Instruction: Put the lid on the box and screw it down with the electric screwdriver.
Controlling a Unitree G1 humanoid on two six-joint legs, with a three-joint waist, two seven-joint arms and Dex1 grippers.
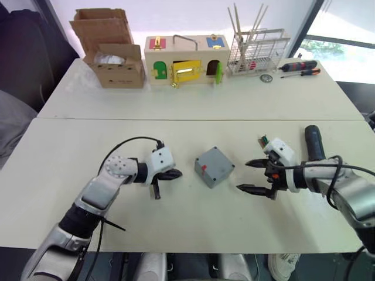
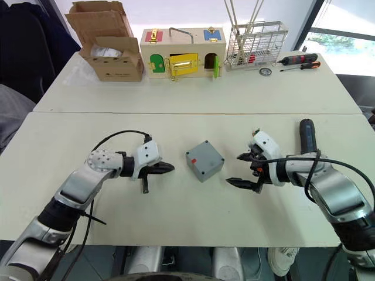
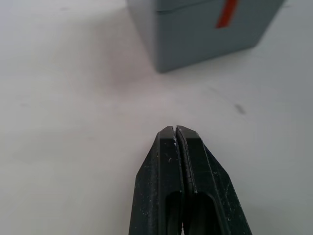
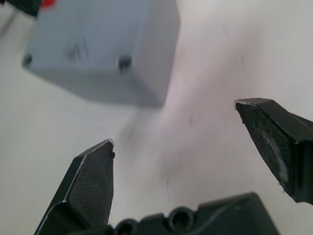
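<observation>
Sitting already on the box (image 1: 214,167) mid-table, the lid (image 4: 93,36) apparently awaits screwing: left gripper (image 1: 167,178) pinched empty, right gripper (image 1: 256,175) spread empty, electric screwdriver (image 1: 313,143) untouched beside it.

Bright daylight comes in from the window (image 1: 337,35) at the far right, washing the wall behind the table (image 2: 176,193) nearly white. The pale tabletop is evenly lit, with soft, faint shadows under the arms and the box (image 1: 214,167). Both head views are sharp, with straight lines bowing slightly toward the edges. In the left wrist view the closed fingers (image 3: 186,166) are crisp while the box behind is soft. In the right wrist view the box and its shadow are blurred
</observation>
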